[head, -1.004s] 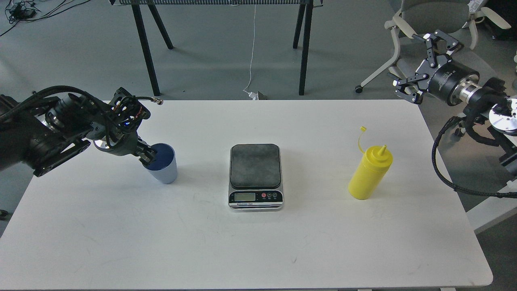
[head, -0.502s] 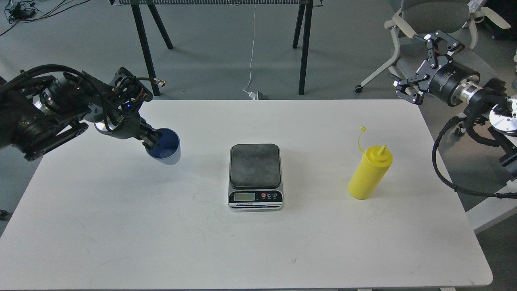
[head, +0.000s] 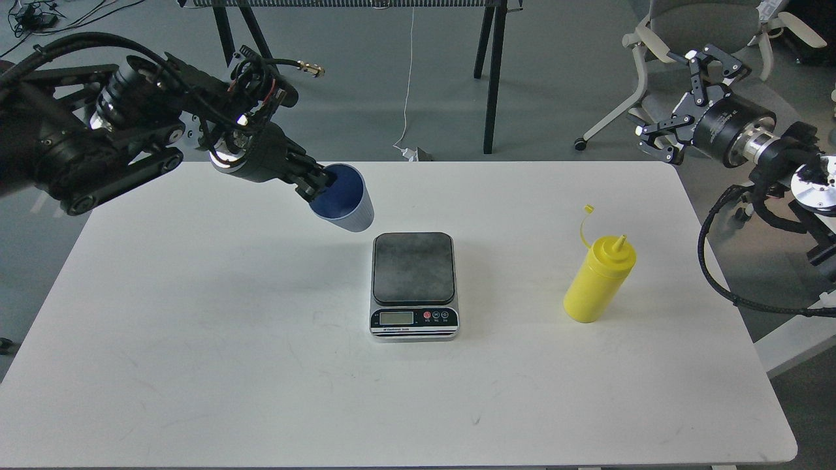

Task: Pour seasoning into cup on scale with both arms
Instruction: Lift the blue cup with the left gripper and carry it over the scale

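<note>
Overhead, white counter point(head: 261, 365), scuffed, over grey floor; black trestle legs point(head: 490, 78) and an office chair point(head: 699, 32) behind, a white cable point(head: 408, 85) hanging down. Centre: scale point(head: 413, 285), plate bare. Right of it, well apart: seasoning point(head: 599, 279), upright, cap open. Left gripper point(head: 319, 185) clamped on cup point(head: 344, 205) rim, cup lifted and tilted just behind-left of scale. Right gripper point(head: 679, 98) spread, off the counter's far right corner.

Single head view, looking forward and down, white table point(head: 196, 365) filling frame
</note>
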Controlling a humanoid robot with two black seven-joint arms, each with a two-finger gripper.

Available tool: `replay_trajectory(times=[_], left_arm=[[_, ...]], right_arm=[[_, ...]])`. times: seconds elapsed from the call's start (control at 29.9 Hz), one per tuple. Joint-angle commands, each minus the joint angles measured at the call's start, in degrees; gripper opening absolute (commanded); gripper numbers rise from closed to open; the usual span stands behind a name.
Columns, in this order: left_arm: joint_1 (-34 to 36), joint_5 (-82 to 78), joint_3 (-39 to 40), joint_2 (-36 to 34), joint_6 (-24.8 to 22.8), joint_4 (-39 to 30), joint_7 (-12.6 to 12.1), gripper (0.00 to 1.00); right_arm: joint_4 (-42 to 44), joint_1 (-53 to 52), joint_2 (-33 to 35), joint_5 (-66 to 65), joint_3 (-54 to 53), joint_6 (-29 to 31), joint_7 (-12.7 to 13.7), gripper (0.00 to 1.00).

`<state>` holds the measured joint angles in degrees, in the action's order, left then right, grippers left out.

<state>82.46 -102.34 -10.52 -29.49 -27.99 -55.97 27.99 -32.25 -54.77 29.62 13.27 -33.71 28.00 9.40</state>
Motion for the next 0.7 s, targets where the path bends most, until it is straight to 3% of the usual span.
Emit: replay_trajectory(times=[0.0,0.43,0.67], left_arm=[[0.24,1.0,0.06,3.81,-0.01,-0.01,0.01,0.03],[-0.55,0.92,-0.03,11.99,-0.01,1.04,0.01,0.03],[-2.13,0.83,-0.29,14.89,-0.01,6.39,0.01,0.03]], right_arm=[[0.09,-0.08,0.27,0.0,0.13,0.0,0.09,0.99],[0.17,-0.6,2.73,0.0,-0.92,0.0,0.09,0.99],[0.09,-0.34,3.61,0.09,-1.1,0.0,0.0,0.99]])
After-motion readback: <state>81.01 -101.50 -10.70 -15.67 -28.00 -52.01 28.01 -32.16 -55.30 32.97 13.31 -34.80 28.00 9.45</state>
